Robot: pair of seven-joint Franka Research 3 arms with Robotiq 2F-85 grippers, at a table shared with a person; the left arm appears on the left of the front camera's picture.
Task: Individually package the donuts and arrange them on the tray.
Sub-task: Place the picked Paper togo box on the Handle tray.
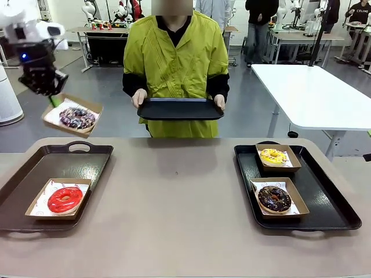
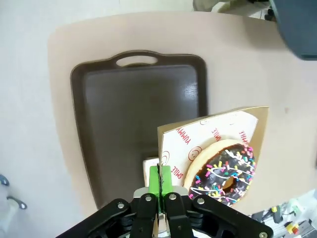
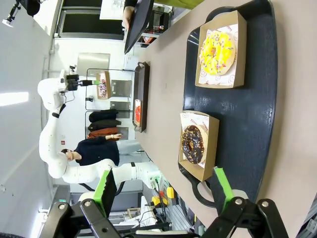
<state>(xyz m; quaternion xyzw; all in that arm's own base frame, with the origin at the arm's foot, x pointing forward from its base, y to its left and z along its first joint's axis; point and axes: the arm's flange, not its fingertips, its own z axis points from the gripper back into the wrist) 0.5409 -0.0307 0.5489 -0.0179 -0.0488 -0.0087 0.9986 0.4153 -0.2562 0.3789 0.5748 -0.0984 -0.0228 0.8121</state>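
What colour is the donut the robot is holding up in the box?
Dark purple icing with colourful sprinkles on the donut; clearest in the left wrist view.

red donut (image 1: 65,199): glossy icing | boxes (image 1: 282,198): brown cardboard, printed paper liners | trays (image 1: 331,204): dark smooth plastic | bench (image 1: 174,202): matt beige

The left tool's (image 2: 159,186) base and the purple donut's (image 2: 227,174) box corner are cut off.

The right gripper (image 3: 163,191) hung with its green-padded fingers (image 3: 105,187) spread wide above a black tray (image 3: 252,114). On it sat a yellow donut (image 3: 217,45) and a chocolate donut (image 3: 192,144), each in a box. Farther off, the left arm (image 3: 49,144) held a boxed donut (image 3: 103,85) aloft.
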